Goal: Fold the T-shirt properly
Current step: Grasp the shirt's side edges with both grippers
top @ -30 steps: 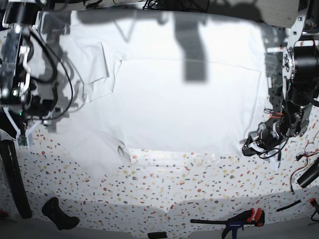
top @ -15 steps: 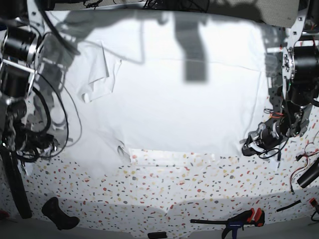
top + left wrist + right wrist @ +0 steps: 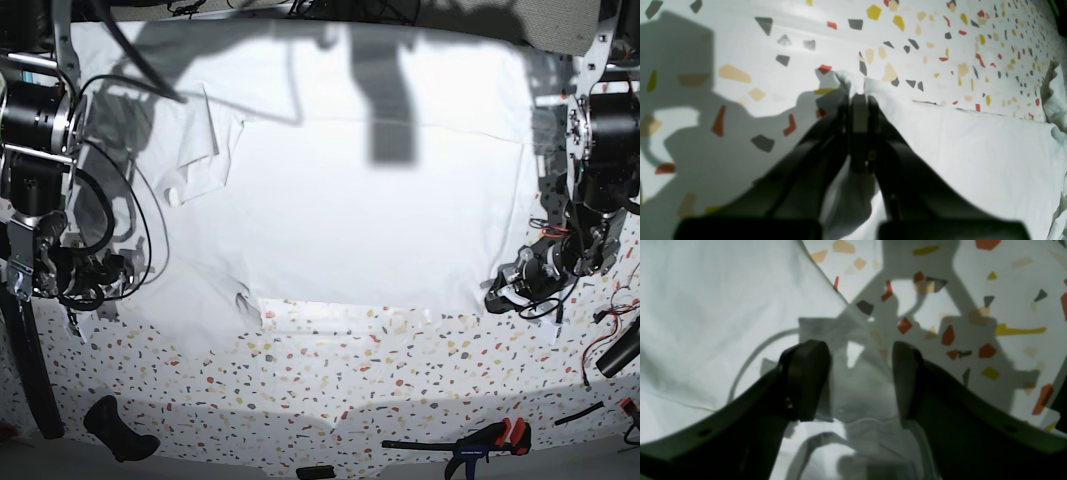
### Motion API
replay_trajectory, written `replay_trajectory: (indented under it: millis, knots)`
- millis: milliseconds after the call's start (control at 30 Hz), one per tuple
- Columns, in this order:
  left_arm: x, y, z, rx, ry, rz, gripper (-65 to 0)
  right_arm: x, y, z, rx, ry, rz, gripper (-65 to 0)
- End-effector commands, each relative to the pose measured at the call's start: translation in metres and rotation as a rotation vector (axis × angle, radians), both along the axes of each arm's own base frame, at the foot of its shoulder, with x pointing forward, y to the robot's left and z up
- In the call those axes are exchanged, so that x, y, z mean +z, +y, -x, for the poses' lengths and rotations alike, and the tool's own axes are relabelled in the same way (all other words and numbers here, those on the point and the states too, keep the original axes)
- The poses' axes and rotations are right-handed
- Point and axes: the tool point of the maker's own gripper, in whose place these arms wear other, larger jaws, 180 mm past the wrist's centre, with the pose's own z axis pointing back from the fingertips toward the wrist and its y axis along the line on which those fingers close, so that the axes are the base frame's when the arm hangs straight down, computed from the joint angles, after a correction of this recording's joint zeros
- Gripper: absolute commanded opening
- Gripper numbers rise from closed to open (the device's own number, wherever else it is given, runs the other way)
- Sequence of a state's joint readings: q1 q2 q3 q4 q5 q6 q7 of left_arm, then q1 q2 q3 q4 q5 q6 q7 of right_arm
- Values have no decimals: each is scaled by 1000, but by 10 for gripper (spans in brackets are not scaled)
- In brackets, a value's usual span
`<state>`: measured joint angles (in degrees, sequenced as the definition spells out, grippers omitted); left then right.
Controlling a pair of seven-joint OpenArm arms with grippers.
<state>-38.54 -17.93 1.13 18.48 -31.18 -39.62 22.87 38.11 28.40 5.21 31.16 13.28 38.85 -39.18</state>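
With the left gripper (image 3: pixel 860 100) fingers clamped on the T-shirt (image 3: pixel 380 210) hem corner, the right gripper (image 3: pixel 860 380), fingers apart, should straddle the opposite edge before closing, then lift evenly off the table (image 3: pixel 400 370).

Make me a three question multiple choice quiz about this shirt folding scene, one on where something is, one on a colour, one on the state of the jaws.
1. Where does the left gripper sit on the T-shirt?
A. at a corner by the near edge
B. in the middle of the chest
C. off the cloth, up in the air

2. What colour is the T-shirt?
A. navy
B. white
C. striped red

3. How do the right gripper's jaws stand?
A. shut tight
B. apart, with cloth below them
C. hidden from view

Answers:
1 A, the left wrist view shows a cloth corner pinched against the speckled table.
2 B, it is plain white in every view.
3 B, the right wrist view shows a clear gap between them.
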Motion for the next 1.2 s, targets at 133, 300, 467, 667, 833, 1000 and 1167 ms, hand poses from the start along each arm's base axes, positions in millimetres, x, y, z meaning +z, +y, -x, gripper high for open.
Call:
replay_trajectory:
  millis: [133, 300, 467, 667, 833, 1000, 1167]
  knots:
    - [18, 4, -14, 2, -46, 0, -650, 7, 17, -11, 54, -14, -9, -310]
    - [18, 4, -14, 3, -47, -1, -650, 5, 19, -10, 61, -1, -4, -460]
    - [19, 4, -14, 4, -47, 0, -650, 5, 18, -8, 59, 9, -2, -650]
    - [23, 7, -18, 18, -77, -3, -650, 11, 28, -17, 59, -28, -39, -650]
    - [25, 27, -29, 19, -94, -176, -650, 23, 44, -33, 77, -66, -61, -650]
    - [51, 40, -52, 46, -137, -236, -650, 41, 66, -57, 84, -114, -80, -650]
    - [86, 40, -75, 40, -197, -261, -650, 70, 83, -81, 104, -169, -95, -650]
